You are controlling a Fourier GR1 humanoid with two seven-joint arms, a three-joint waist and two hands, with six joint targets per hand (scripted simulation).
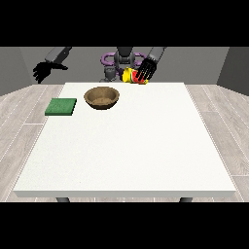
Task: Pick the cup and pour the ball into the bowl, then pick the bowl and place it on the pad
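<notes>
- The hand at the view's right (pixel 146 69) is wrapped over the cup (pixel 132 76), its dark fingers curled across the red and yellow body, so the pick looks done.
- The cup is raised off the table (pixel 146 146) and tipped on its side, beyond the bowl (pixel 102 97) and towards the view's right of it, not yet over it.
- No ball can be made out, in the cup or in the bowl; whether it has been poured I cannot tell, though the bowl's inside shows only plain brown.
- Judged from this, the pour is still to come, and after it the carrying of the bowl to the pad (pixel 61 107).
- The bowl sits upright on the table near its far edge: round, shallow, brown like wood, with a thick rim and a paler, speckled bottom.
- The pad lies flat just beside the bowl at the view's left, at the table's edge: a thin green square with a matt face and nothing on it.
- The cup is smooth and glossy, bright yellow with a red band.
- The hand at the view's left (pixel 43 72) hangs in the air well apart from the bowl, beyond the pad, fingers drooping loose and holding nothing.
- The table is a wide white slab, smooth and matt.
</notes>
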